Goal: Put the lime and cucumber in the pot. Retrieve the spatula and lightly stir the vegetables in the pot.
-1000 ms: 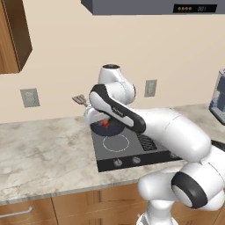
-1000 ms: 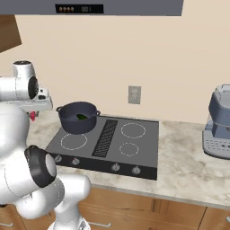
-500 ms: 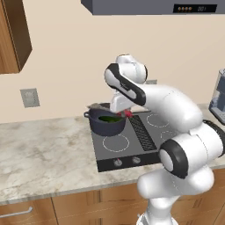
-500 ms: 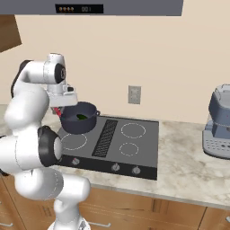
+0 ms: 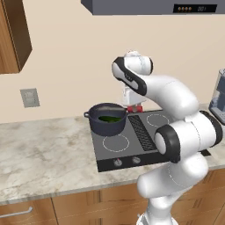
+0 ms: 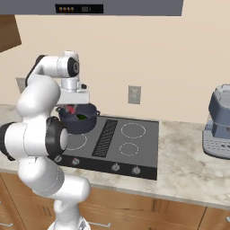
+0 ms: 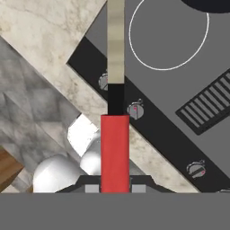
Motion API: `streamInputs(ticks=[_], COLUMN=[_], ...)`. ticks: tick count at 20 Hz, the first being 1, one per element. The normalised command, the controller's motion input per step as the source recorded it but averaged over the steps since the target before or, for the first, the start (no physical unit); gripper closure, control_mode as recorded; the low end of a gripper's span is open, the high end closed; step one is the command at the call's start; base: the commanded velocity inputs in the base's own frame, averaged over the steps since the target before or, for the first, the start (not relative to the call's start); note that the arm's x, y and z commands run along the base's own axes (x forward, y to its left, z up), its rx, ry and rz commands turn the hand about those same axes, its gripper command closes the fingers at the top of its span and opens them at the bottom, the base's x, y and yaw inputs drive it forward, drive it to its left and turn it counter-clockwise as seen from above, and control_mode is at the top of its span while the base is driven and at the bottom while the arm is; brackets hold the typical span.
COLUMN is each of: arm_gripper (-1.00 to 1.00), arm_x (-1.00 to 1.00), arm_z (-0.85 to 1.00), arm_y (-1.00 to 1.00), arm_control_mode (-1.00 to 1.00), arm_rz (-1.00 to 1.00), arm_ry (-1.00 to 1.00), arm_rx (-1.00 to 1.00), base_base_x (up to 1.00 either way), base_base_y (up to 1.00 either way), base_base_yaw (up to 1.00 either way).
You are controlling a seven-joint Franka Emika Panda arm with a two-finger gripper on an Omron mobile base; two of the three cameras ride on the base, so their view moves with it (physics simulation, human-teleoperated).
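Observation:
The dark blue-grey pot (image 5: 107, 124) (image 6: 80, 123) stands on the back-left burner of the black stove (image 5: 132, 140) (image 6: 134, 148). Green vegetables (image 5: 110, 118) (image 6: 81, 117) lie inside it; I cannot tell the cucumber from the lime. My gripper (image 5: 133, 103) (image 6: 72, 102) (image 7: 115, 187) hangs above the stove just beside the pot, shut on the spatula (image 7: 115, 148). The spatula's red handle (image 5: 134, 108) (image 6: 70, 109) runs straight out from the fingers. Beyond it come a black neck and a pale flat head (image 7: 115, 40). The pot's rim (image 7: 211, 4) shows at the top right of the hand view.
A grey coffee machine (image 6: 218, 121) (image 5: 218, 94) stands on the marbled counter (image 5: 39, 154) right of the stove. The range hood (image 5: 154, 6) hangs overhead, and a wooden wall cabinet (image 5: 13, 35) is at upper left. Stove knobs (image 7: 135, 110) line the front edge.
The arm has swung from the left of the pot, over it, to its right side, carrying the spatula. The pot has stayed in place.

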Motion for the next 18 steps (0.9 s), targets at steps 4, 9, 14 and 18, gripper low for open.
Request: streamInputs(ticks=[4, 9, 14, 18], arm_gripper=[1.00, 1.00, 1.00, 1.00], arm_x=[0.00, 0.00, 0.01, 0.00], arm_z=[-0.13, 0.00, 0.00, 0.00], arm_y=[-0.31, -0.35, -0.46, -0.34], arm_control_mode=[-1.00, -1.00, -1.00, -1.00], arm_rz=[0.07, 0.05, 0.00, -0.01], arm_ry=[0.00, 0.07, 0.06, 0.02], arm_rx=[-0.01, 0.00, -0.03, -0.09], base_base_x=[0.00, 0.00, 0.00, 0.00], base_base_y=[0.00, 0.00, 0.00, 0.00], base_base_yaw=[0.00, 0.00, 0.00, 0.00])
